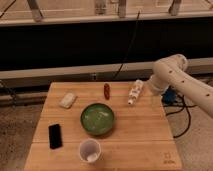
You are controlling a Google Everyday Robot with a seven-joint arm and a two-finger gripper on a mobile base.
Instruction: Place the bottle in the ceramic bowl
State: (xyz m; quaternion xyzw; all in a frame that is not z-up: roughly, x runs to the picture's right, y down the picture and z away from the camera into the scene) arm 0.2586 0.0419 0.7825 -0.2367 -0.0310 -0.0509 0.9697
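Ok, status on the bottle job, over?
Gripper open, at the table's right edge beside the bottle, holding nothing. Bottle lying flat, not yet in the ceramic bowl. Nothing between them.

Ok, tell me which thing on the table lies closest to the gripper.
The bottle, lying on its side near the table's far right corner, beside the gripper. The bowl, cup, sausage, block and phone sit farther away.

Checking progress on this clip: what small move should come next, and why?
Probably bring the gripper down over the bottle: it lies ungrasped on the table, right beside the gripper and apart from the green bowl.
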